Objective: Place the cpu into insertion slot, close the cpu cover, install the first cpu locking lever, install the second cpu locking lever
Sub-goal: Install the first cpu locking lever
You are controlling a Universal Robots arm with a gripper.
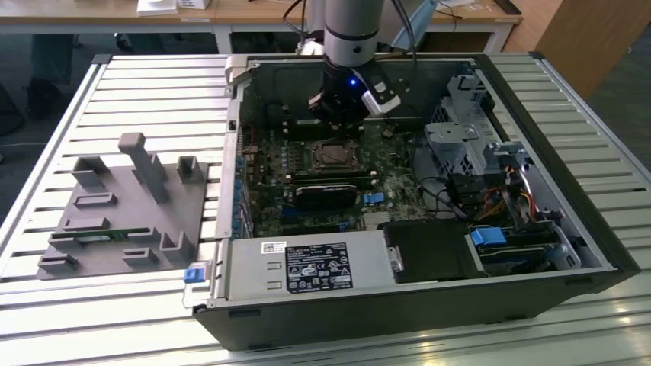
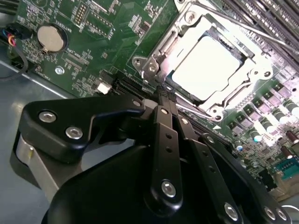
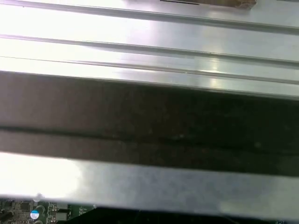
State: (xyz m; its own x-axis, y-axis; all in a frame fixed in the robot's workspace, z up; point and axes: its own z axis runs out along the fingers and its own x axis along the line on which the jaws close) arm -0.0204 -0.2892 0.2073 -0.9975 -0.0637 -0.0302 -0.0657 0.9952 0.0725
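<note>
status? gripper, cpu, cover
Gripper shut, empty, at socket edge. Cpu seated in insertion slot. Cpu cover down over it. Nothing in the way.

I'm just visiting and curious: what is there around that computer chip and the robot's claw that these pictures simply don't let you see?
- Silvery square cpu: its top is washed out by glare in the second wrist view.
- Thin silver metal cpu cover: whether it is latched is unclear.
- Black end effector: its tips meet at the socket's edge; what they touch there is hidden.
- Green motherboard: a metal case wall blocks it in the first wrist view.
</note>
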